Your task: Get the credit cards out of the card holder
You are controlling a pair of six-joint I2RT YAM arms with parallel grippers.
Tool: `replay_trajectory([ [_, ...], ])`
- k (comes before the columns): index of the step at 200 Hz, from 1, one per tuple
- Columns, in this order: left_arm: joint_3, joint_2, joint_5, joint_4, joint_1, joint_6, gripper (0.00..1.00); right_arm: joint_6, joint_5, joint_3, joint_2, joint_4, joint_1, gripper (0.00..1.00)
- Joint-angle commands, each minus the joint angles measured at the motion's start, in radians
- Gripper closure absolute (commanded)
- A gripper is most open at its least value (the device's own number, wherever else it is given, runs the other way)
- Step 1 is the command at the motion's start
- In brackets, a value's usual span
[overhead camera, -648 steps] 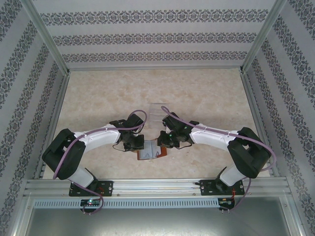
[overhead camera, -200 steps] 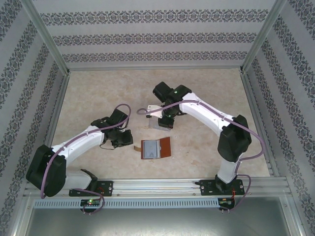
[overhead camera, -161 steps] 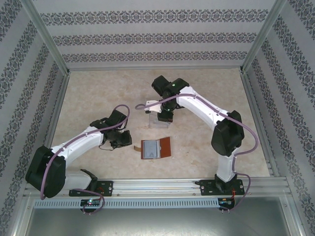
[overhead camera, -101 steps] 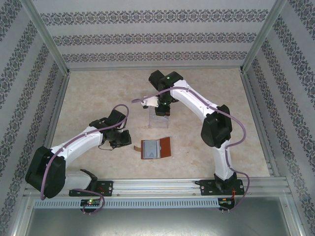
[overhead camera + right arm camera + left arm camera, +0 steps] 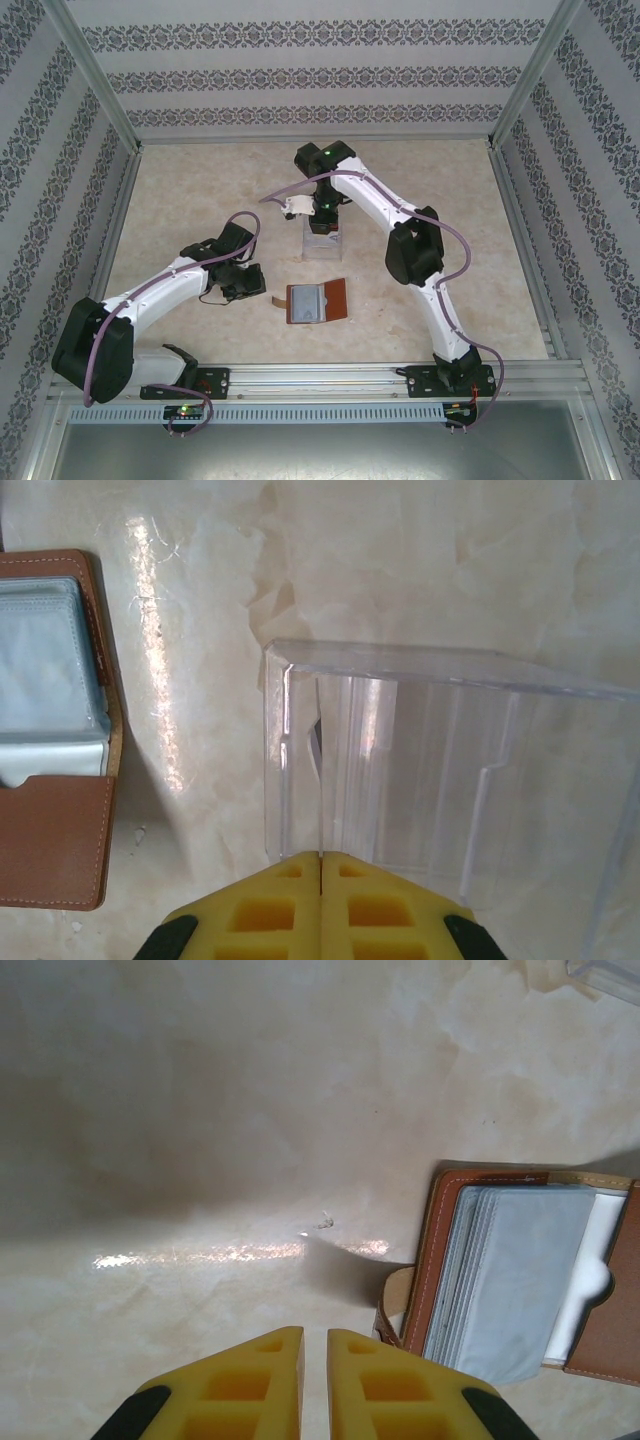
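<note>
card holder (image 5: pixel 318 301) lies open and flat on the marble-look table (image 5: pixel 200 200), near the front edge, roughly between the two arm bases. brown leather outside, grey-blue pockets (image 5: pixel 500 1280) stacked inside, small brown strap tab (image 5: pixel 395 1305) sticking out on its left side. credit cards: one pale whitish card (image 5: pixel 592 1260) sits tucked in the holder's pocket, only part of it showing past a notched flap; any other cards are not visible. left gripper (image 5: pixel 315 1335) hovers low over bare table just left of the holder, near the strap tab but not touching it. its yellow fingers (image 5: pixel 250 1380) are parted by a narrow slit with nothing between them. in the top view the left gripper (image 5: pixel 250 283) is beside the holder's left edge, apart from it. right arm is stretched out over the table, and the right gripper (image 5: pixel 325 218) is above a clear plastic box (image 5: pixel 322 243) that stands just behind the holder. in the right wrist view the right gripper (image 5: pixel 320 858) has its fingers pressed together with no gap, poised at the near rim of the clear box (image 5: pixel 450 770). a thin vertical line runs up from the fingertips into the box; cannot tell if that is a card held edge-on or a box divider. the holder's brown flap (image 5: pixel 55 830) shows at left, apart from the box.
</note>
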Motion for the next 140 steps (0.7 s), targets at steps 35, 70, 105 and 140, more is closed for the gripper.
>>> replay_trajectory([
  [35,-0.013,-0.012,-0.003,-0.008,0.015,-0.007,0.86,-0.036,-0.073,0.033,0.053,-0.091,-0.013,1.0],
  [70,-0.018,-0.007,0.001,0.002,0.018,-0.012,0.86,-0.036,-0.1,0.03,0.079,-0.106,-0.019,1.0],
  [105,-0.015,0.0,0.004,0.004,0.017,-0.009,0.86,-0.033,-0.108,0.011,0.09,-0.103,-0.026,1.0],
  [140,-0.012,0.008,0.004,0.007,0.017,-0.01,0.86,-0.036,-0.118,-0.006,0.098,-0.095,-0.033,1.0],
])
